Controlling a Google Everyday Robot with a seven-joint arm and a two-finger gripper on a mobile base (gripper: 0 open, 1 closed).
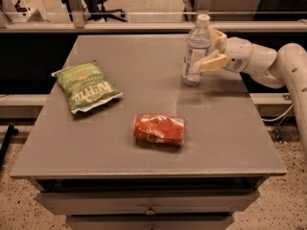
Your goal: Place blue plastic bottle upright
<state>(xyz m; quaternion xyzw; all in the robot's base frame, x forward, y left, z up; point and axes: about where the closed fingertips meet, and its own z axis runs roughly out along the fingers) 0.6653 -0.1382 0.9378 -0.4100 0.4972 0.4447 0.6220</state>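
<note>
The blue plastic bottle [195, 51], clear with a white cap and a pale label, stands on its base at the back right of the grey table [96, 143], leaning slightly to the right. My gripper [214, 48] reaches in from the right at label height. Its near finger [212, 62] lies against the bottle's right front side and the other finger [219, 35] is behind the bottle. The gripper is open around the bottle.
A crushed red soda can [159, 129] lies on its side at the table's front middle. A green chip bag [87, 86] lies flat at the left. A drawer front [148, 202] is under the tabletop. A rail and chair legs are behind the table.
</note>
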